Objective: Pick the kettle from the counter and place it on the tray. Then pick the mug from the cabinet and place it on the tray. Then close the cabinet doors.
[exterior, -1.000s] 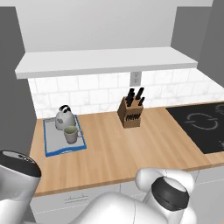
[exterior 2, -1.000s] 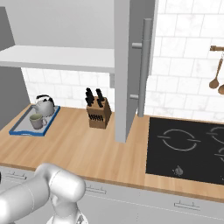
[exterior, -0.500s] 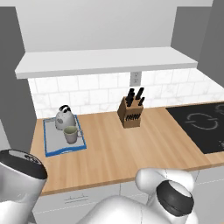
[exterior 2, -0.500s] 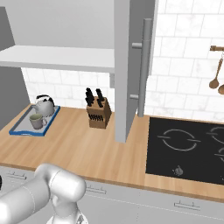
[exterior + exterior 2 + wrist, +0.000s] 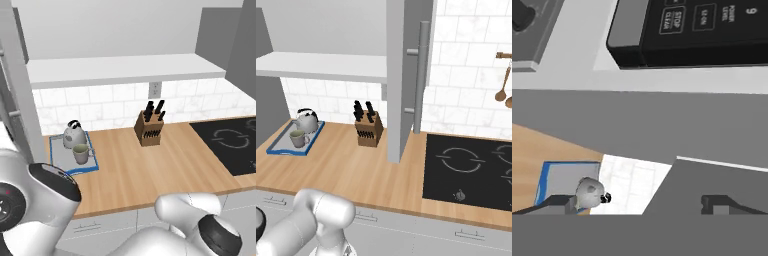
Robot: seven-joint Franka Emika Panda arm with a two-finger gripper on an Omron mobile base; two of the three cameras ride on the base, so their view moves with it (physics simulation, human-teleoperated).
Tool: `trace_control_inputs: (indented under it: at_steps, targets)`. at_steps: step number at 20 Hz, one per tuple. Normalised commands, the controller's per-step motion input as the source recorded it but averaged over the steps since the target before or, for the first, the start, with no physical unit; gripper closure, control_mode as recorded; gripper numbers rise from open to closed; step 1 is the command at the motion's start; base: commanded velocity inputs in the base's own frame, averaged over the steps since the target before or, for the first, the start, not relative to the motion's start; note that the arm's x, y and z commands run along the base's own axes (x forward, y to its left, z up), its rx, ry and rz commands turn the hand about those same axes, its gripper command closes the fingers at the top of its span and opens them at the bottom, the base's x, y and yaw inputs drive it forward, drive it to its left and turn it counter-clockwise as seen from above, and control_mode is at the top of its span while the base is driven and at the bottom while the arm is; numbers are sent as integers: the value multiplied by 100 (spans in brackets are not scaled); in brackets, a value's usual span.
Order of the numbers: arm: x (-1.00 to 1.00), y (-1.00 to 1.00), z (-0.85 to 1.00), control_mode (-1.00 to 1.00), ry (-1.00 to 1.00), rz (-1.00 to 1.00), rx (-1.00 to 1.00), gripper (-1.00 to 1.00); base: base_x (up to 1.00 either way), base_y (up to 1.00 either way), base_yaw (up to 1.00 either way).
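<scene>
While the white arm's bulky joints crowd the bottom of both base views, the pincer (image 5: 640,210) appears in the hand view as two small dark tips standing far apart with nothing between them, so it is wide open and holds nothing. Nearest the base runs the long light-brown wooden counter (image 5: 150,170) over white drawer fronts (image 5: 421,227). At its left end lies the flat grey tray with a raised blue rim (image 5: 95,167), and on it stands the small grey-beige mug with a dark inside (image 5: 80,153), just in front of the squat silver-grey kettle with a black arched handle (image 5: 73,134); whether the two touch cannot be told. Further along the counter, well apart from the tray, sits the brown wooden knife block with black handles (image 5: 149,130), close to the white tiled wall (image 5: 110,107). To the right, the black stovetop (image 5: 471,167) is set into the counter. Above, the wall cabinet's white shelf floor (image 5: 125,69) spans the wall, and in the right base view one light-grey cabinet door with a long silver bar handle (image 5: 406,75) stands swung out, edge toward the camera. In the hand view the kettle and the tray's blue rim show below, beside grey panels.
</scene>
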Motion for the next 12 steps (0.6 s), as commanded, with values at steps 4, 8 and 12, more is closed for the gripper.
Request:
trace_control_inputs:
  at_steps: [4, 8, 12]
  targets:
    - [23, -72, 10, -100, 0, -8, 1, -100, 0, 0, 0]
    - [26, -72, 16, -100, 0, -10, 5, -100, 0, 0, 0]
    - [32, -72, 11, -100, 0, -13, 3, -100, 0, 0, 0]
